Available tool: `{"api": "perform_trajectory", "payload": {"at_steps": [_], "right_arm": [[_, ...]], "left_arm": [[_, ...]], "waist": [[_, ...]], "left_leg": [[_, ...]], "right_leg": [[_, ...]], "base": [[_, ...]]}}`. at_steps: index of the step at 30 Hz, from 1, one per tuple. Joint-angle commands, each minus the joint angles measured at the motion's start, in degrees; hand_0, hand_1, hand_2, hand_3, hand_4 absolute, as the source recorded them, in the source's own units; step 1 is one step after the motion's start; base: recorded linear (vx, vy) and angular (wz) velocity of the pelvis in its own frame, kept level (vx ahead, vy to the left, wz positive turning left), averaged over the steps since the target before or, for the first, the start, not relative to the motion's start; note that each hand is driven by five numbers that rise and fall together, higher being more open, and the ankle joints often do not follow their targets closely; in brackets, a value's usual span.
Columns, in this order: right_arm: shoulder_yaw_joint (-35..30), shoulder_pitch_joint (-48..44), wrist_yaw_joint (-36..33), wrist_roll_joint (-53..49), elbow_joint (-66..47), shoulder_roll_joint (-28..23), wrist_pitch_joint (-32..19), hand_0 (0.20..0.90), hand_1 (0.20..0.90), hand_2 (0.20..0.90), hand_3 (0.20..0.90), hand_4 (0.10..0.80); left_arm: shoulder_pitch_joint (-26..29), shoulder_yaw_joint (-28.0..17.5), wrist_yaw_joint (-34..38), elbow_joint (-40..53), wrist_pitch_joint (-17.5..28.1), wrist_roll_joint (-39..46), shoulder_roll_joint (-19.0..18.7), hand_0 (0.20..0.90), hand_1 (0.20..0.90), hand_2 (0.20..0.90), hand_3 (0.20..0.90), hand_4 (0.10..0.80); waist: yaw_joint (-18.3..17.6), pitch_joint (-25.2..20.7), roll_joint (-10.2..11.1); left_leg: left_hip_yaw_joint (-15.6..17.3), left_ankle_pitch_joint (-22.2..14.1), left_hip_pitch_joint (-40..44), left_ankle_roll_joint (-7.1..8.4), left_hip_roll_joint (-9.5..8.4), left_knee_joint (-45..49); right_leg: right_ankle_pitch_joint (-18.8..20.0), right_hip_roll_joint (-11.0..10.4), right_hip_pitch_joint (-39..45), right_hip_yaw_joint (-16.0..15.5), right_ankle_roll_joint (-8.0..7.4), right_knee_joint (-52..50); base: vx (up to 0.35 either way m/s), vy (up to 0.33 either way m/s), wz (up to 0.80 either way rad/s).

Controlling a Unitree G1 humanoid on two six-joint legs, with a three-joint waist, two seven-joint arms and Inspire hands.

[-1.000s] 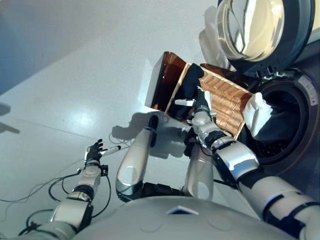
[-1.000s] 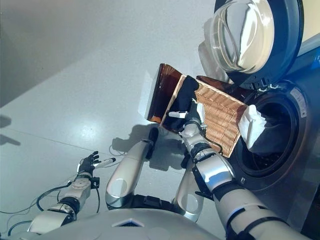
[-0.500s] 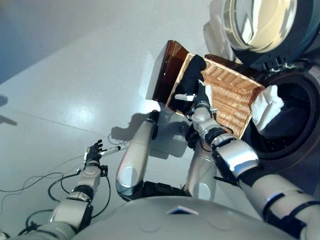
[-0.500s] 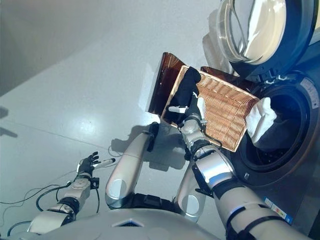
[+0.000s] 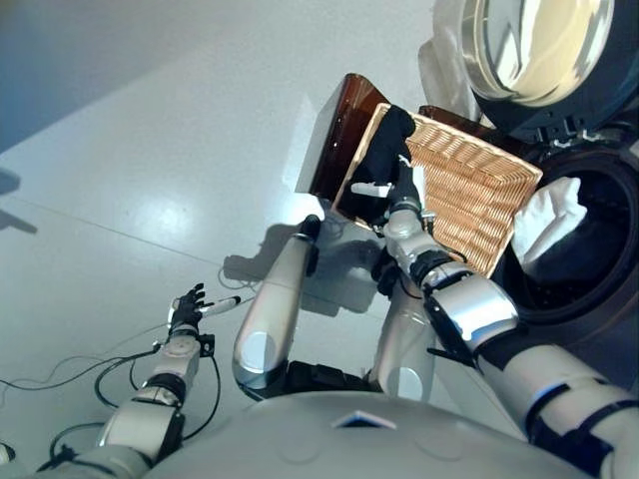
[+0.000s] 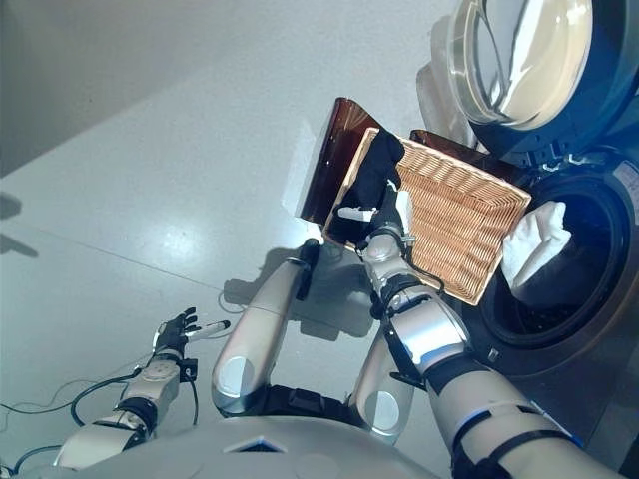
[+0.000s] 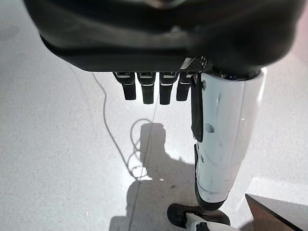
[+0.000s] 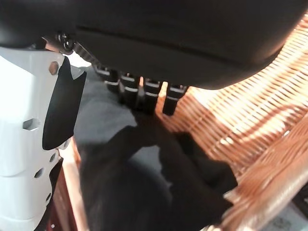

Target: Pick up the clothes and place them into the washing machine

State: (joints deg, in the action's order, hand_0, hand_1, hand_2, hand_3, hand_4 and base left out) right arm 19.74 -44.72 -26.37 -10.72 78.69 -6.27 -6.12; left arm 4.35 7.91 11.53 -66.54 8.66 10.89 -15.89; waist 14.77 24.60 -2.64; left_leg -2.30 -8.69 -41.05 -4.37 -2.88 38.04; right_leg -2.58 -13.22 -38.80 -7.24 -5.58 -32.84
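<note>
I see the black cloth garment (image 5: 382,160) draped over the rim of the woven wicker basket (image 5: 469,195), about to be pinched by my right robot hand (image 5: 396,195). A white cloth (image 5: 552,215) hangs in the round dark washing machine drum (image 5: 589,254). My left robot hand (image 5: 186,304) hangs low, fingers relaxed, holding nothing.

A laundry corner, by the look of it: at two o'clock a front-loading washing machine (image 5: 589,249) stands with its round glass door (image 5: 534,50) swung wide open. Right beside the drum mouth sits a wicker laundry basket (image 6: 454,225), standing upright. All of it sits on a bare, glossy pale-grey floor (image 5: 150,150).
</note>
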Motion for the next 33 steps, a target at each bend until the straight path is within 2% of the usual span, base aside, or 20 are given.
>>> {"api": "perform_trajectory", "payload": {"at_steps": [1, 2, 22, 33], "right_arm": [[-0.70, -3.83, 0.37, -0.01, -0.88, 1.74, -0.88, 0.345, 0.345, 0.345, 0.345, 0.404], [-0.72, -3.78, 0.29, 0.03, -0.74, 1.78, -0.87, 0.200, 0.200, 0.200, 0.200, 0.300], [-3.70, -0.71, -0.10, -1.73, -1.68, 1.57, -0.90, 0.200, 0.200, 0.200, 0.200, 0.300], [-11.62, 8.73, 3.96, -18.29, -12.33, -0.33, -7.90, 0.200, 0.200, 0.200, 0.200, 0.300]], "left_arm": [[-1.98, 0.76, 1.64, 0.60, -0.10, -0.36, -5.35, 0.900, 0.900, 0.900, 0.900, 0.800], [-1.87, 0.81, 1.66, 0.52, -0.16, -0.50, -5.30, 0.900, 0.900, 0.900, 0.900, 0.800], [-1.96, 0.78, 2.00, -1.88, -0.51, -0.70, -4.81, 0.900, 0.900, 0.900, 0.900, 0.800], [-2.81, 0.66, 1.37, -3.71, 0.16, 0.75, -3.38, 0.900, 0.900, 0.900, 0.900, 0.800]], "waist": [[1.62, 0.26, -1.96], [1.62, 0.38, -2.01], [0.01, -0.27, -2.14], [-3.22, -1.91, -1.55]], "left_leg": [[2.33, -0.34, -1.46, 1.60, -2.51, 0.38], [2.29, -0.39, -1.42, 1.58, -2.53, 0.40], [3.62, 0.05, 1.22, 1.45, -2.16, -1.84], [5.28, -0.10, 3.39, 1.49, -1.47, -2.61]], "right_leg": [[-4.71, -0.28, 1.82, -0.46, 3.09, -3.31], [-4.80, -0.34, 1.80, -0.50, 3.12, -3.51], [-4.43, -0.13, 3.35, 0.72, 3.29, -2.30], [-4.49, 0.12, 4.27, 2.45, 3.32, -2.08]], "base": [[0.005, 0.009, 0.05], [0.009, 0.006, 0.06], [0.003, 0.004, 0.00], [0.004, 0.017, -0.11]]}}
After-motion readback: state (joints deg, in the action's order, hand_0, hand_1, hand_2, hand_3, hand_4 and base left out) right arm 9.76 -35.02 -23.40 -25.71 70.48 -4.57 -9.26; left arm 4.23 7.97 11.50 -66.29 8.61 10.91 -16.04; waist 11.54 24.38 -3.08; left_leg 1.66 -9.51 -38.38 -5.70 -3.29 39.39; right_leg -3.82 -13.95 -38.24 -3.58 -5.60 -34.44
